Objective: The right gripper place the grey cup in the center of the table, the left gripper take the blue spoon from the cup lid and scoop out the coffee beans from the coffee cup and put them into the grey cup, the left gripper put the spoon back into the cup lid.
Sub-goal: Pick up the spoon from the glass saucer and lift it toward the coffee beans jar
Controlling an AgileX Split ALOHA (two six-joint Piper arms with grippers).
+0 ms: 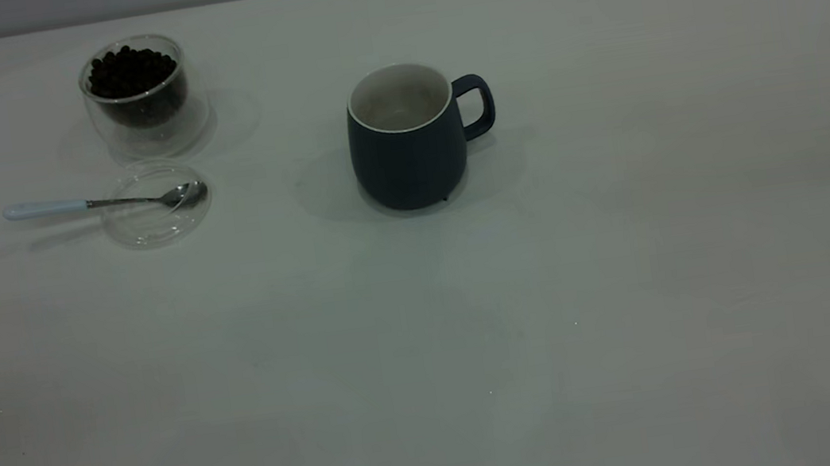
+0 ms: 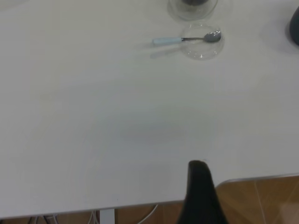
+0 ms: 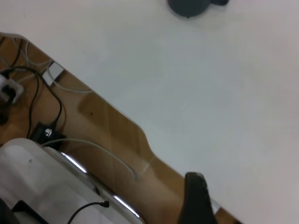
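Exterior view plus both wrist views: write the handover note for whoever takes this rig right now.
Left gripper: back at the near table edge, holding nothing visible.
Right gripper: also at the table edge, away from the work.
The grey cup stands upright near the table centre, no beans visible inside.
The blue spoon lies with its bowl on the cup lid, handle sticking out.
The coffee cup, behind the lid, holds the coffee beans.
Done: cup placed. Left: take the spoon, scoop beans, return spoon.

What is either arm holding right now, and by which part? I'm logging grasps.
Nothing is held. The blue spoon rests on the cup lid, and the grey cup stands alone; both grippers are back near the table's near edge.
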